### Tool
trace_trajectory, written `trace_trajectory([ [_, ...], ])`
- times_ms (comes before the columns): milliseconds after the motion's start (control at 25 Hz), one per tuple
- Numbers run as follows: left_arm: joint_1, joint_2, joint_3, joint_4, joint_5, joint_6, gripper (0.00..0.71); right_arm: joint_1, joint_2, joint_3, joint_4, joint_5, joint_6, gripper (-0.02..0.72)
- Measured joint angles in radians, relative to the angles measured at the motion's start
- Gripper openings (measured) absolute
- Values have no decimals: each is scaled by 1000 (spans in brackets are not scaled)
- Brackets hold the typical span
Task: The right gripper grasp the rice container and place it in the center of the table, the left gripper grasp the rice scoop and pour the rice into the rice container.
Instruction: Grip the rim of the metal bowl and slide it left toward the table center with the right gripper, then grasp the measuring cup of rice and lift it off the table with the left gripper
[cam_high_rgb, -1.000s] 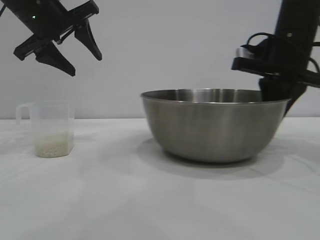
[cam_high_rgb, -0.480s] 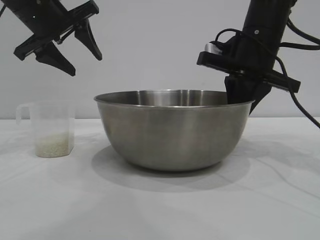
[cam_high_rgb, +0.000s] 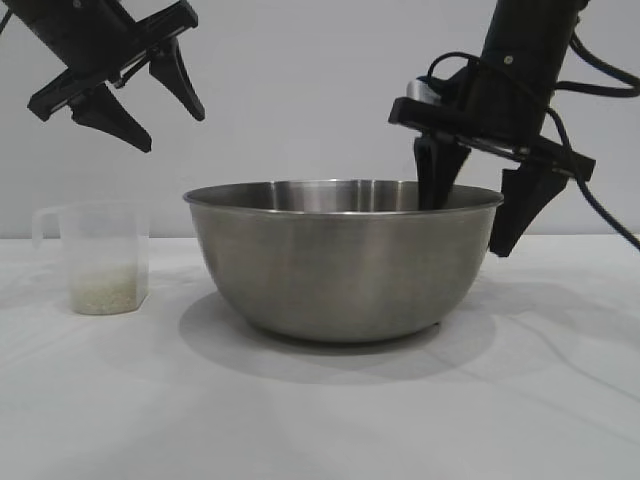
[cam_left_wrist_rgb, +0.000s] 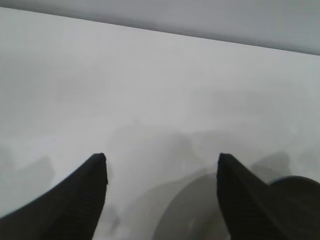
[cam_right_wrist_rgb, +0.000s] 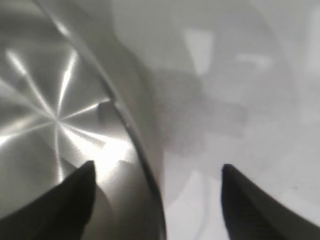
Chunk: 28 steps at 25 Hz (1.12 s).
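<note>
Exterior view. The rice container (cam_high_rgb: 343, 262) stands on the table (cam_high_rgb: 320, 410) at the centre of the frame, upright and empty as far as can be seen. The right gripper (cam_high_rgb: 480, 215) hangs over the container's right rim with its jaws released: one jaw dips inside the bowl, the other hangs outside the wall, and the rim lies between them untouched. The right wrist view confirms this, the rolled rim running between the two spread jaws of the right gripper (cam_right_wrist_rgb: 157, 200).

The rice scoop (cam_high_rgb: 100, 258) stands upright at the left of the frame, well apart from the container, its handle at the rim pointing left; the rice (cam_high_rgb: 102, 290) forms a shallow layer at its bottom. The left gripper (cam_high_rgb: 140, 115) hovers at upper left, jaws released and empty, angled down and to the right. The scoop lies almost directly below these jaws, making the left arm much the nearer. The coming grasp probably calls for a descent toward the scoop.
</note>
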Motion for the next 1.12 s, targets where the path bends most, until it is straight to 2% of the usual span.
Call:
trace_trajectory([
  [80,0,0,0,0,0,0,414,0,-38,0,-32,0,0,500],
  [120,0,0,0,0,0,0,414,0,-59,0,-54,0,0,540],
  [320,0,0,0,0,2,0,414,-20,-144,0,-159,31,0,526],
  [520,0,0,0,0,4,0,414,-92,-202,0,-224,92,0,526],
  [840,0,0,0,-2,4,0,414,-236,-262,0,-246,124,1,526],
  [1120,-2,0,0,-4,8,0,414,-259,-425,0,-235,132,1,526],
])
